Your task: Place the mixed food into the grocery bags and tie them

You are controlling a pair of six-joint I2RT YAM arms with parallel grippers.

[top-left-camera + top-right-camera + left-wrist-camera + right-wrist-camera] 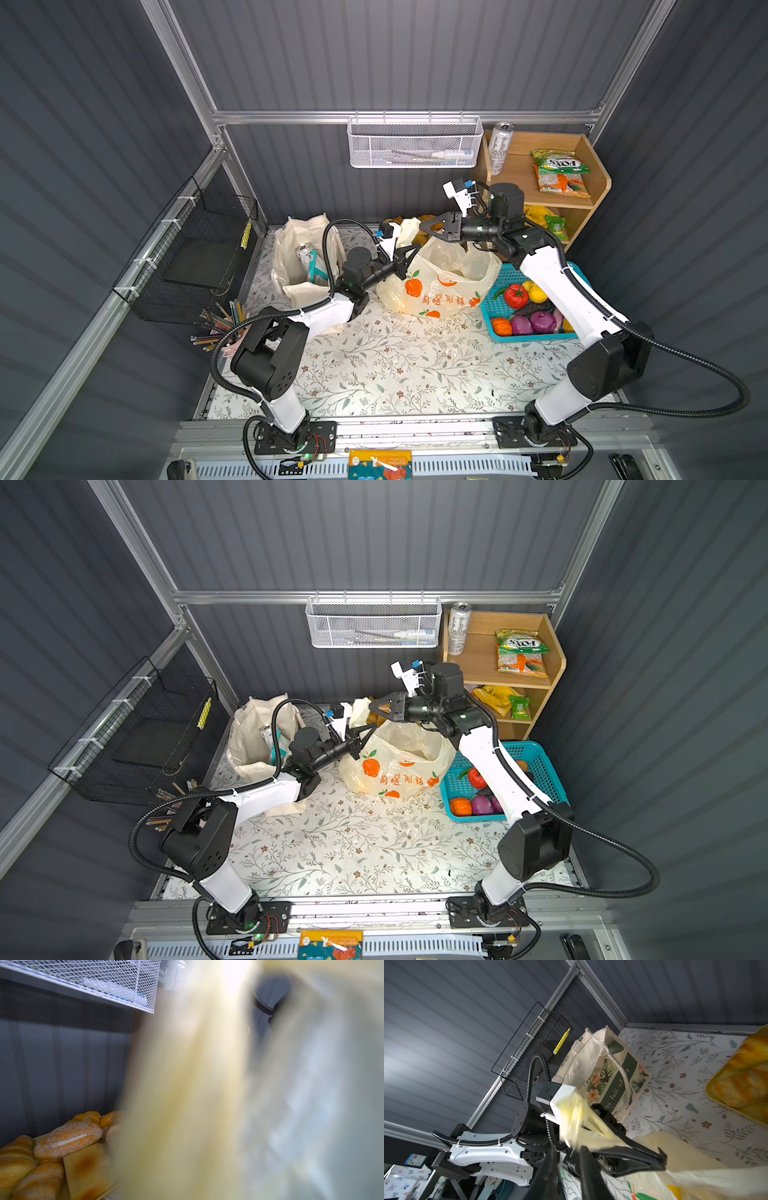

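Note:
The pale-yellow plastic bag (440, 286) (399, 762) with orange prints stands mid-table, mouth open. My left gripper (417, 247) (365, 729) is shut on the bag's left handle; the right wrist view shows its fingers (643, 1157) pinched on the stretched film. Blurred plastic (187, 1084) fills the left wrist view and hides the jaws. My right gripper (422, 226) (568, 1148) hovers over the bag's back rim, slightly open and still opening. The cream tote (299, 249) (608, 1064) holds a can (303, 253) and a teal packet (318, 266). Toy vegetables (516, 296) lie in the teal basket (498, 307).
A wooden shelf (598, 178) at the back right carries a white can (500, 147) and snack packets (559, 170). Bread rolls (68, 1140) sit behind the plastic bag. A white mesh basket (415, 143) hangs on the rail, a black wire basket (199, 253) on the left wall. Pencils (224, 328) lie front left.

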